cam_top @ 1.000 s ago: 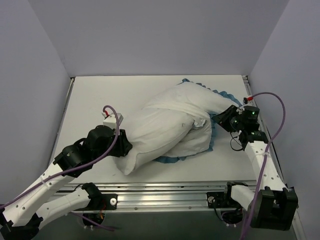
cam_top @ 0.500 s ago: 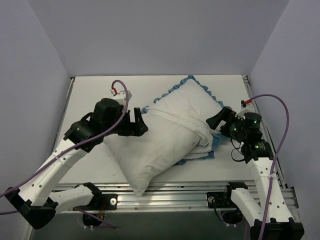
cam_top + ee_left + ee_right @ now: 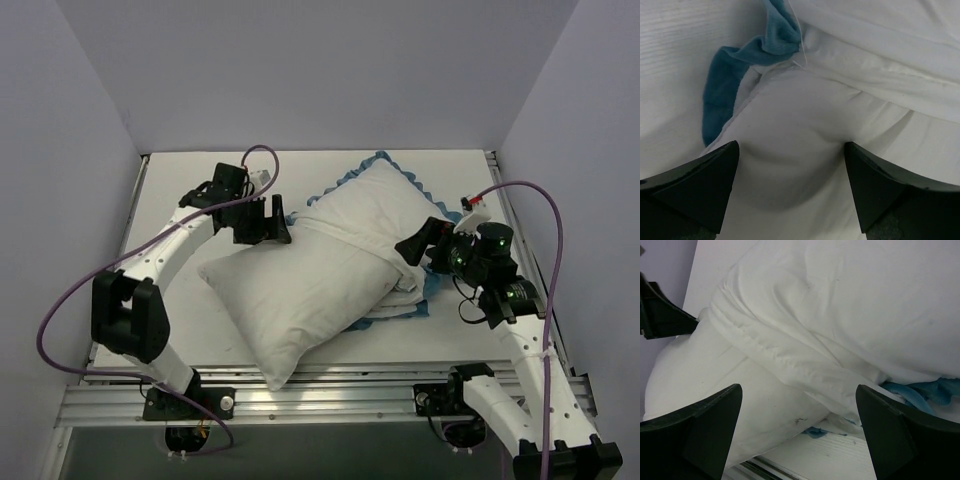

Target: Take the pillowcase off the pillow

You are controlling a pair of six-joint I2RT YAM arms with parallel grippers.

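The pillow [image 3: 295,300] lies slantwise on the table, its plain white near-left half bare. The pillowcase [image 3: 375,210], white side out with teal ruffle [image 3: 405,308], still wraps the far-right half; its hem crosses the middle. My left gripper [image 3: 275,225] stands open at the hem's far-left end; in its wrist view the gripper [image 3: 792,165] straddles bare pillow [image 3: 790,140] below the hem [image 3: 880,70] and ruffle [image 3: 735,70], gripping nothing. My right gripper [image 3: 420,243] is open beside the case's right edge, and in its own view [image 3: 799,410] it hovers over pillow [image 3: 740,385] and pillowcase [image 3: 855,300], empty.
White table [image 3: 180,180] with grey walls on three sides. A metal rail [image 3: 330,385] runs along the near edge, close under the pillow's near corner. The left gripper's fingers [image 3: 660,310] show at the left edge of the right wrist view.
Both grippers opened and let go of the fabric. The left arm swung from the near left to the far left of the pillow. The pillow dropped flat; the right gripper rose and moved slightly left.
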